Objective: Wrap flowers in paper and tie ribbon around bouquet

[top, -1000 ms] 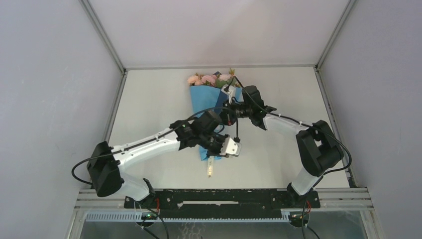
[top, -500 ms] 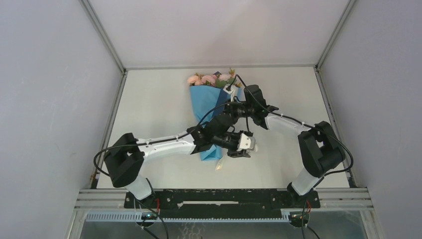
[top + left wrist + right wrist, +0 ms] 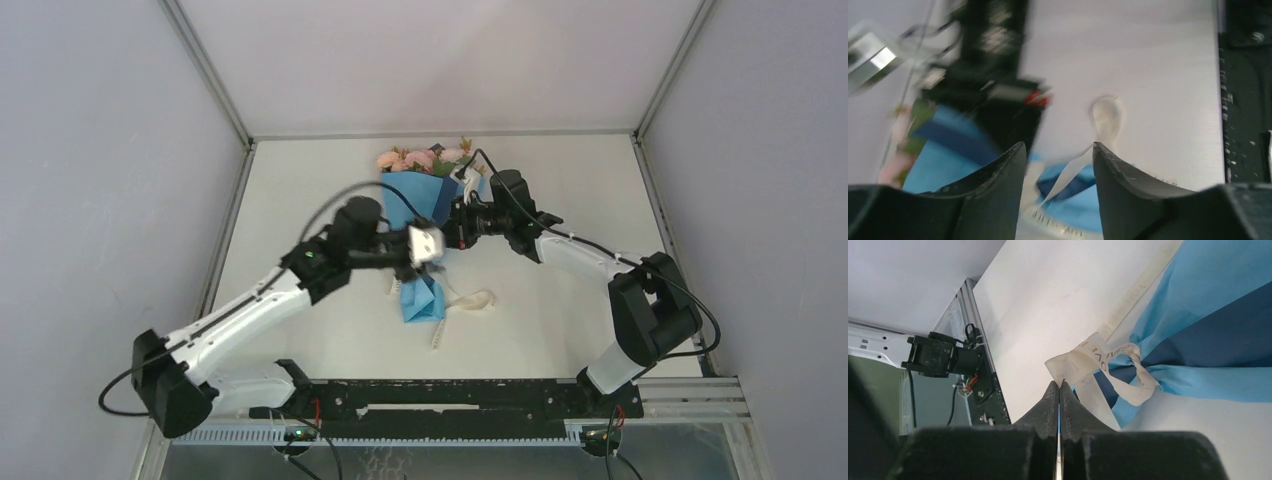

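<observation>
Three pale grey walls [image 3: 100,150] box in a plain white bench [image 3: 300,190]. The left end effector [image 3: 428,243] hangs above it with fingers spread wide and nothing between them. The bouquet [image 3: 412,195] lies flat on the bench beneath it. Just beside, the right end effector [image 3: 462,222] is pinched tight on the ribbon [image 3: 1088,352], which loops round the blue paper in front of its tips.

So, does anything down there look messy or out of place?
Only the ribbon: it is twisted loosely round the narrow end of the bouquet, not a neat bow, with a slack loop and a tail lying on the table. The right hand pinches one part of it. Nothing looks spilled or torn.
</observation>
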Available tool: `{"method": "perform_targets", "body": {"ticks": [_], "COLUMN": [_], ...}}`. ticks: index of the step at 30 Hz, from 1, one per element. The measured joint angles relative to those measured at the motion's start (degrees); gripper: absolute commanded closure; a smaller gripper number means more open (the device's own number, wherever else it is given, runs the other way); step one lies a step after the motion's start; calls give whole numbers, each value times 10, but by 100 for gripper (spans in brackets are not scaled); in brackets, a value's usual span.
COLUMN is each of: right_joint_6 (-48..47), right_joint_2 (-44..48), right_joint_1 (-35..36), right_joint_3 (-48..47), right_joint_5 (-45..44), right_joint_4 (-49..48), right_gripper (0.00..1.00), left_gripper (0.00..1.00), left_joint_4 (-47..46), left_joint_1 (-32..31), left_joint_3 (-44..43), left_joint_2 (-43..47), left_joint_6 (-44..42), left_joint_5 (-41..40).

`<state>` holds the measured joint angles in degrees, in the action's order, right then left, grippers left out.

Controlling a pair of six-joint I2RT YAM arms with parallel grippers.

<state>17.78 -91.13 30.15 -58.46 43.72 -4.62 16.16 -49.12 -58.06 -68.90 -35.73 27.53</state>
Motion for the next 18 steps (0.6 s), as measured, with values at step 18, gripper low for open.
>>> {"method": "perform_targets", "body": {"ticks": [18], "right_joint_6": [58], "right_joint_2": [8], "right_joint_1": [29], "right_joint_3": [0], "right_joint_5": [-10], "right_joint_4": [-3], "right_gripper": [100], "left_gripper": [36], "left_joint_4": [-122], "left_joint_1": [244], "left_joint_3": [90], "left_joint_2": [-82], "left_joint_6": [164], "left_joint_5": [103]}}
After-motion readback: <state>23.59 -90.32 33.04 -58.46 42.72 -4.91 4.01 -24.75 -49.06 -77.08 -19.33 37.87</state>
